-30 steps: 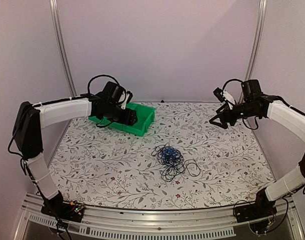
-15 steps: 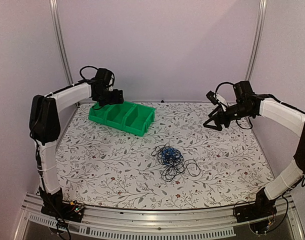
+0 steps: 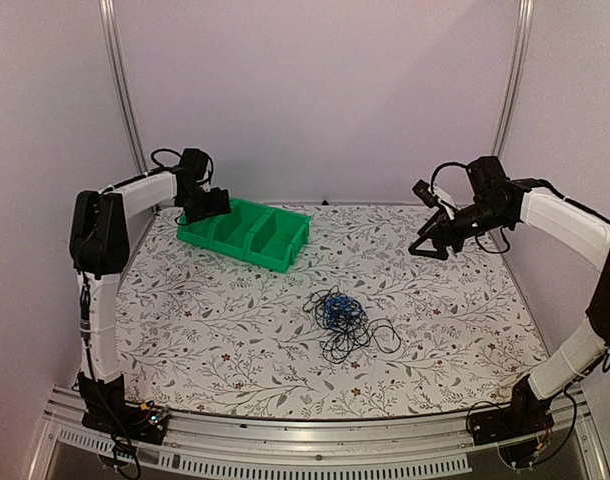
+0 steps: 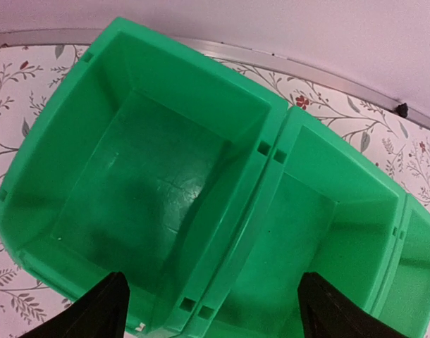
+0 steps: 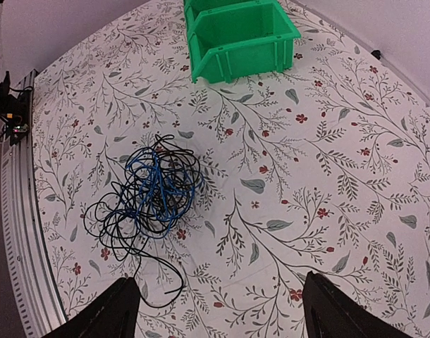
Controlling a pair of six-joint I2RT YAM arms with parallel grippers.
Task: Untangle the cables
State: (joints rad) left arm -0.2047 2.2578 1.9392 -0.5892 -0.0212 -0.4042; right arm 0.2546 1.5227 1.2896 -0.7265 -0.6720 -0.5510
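Soft, even light with faint shadows, and a mild sheen on the green bin (image 4: 174,193) floor.

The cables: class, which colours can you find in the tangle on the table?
Black and blue cables, clearest in the right wrist view.

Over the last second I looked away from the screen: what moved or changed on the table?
The left gripper pulled back from over the green bin toward the bin's far left end, its arm folding in. The right gripper eased slightly to the left. Nothing was grabbed or let go; both grippers are open and empty. The tangle of cables and the bin stayed where they were.
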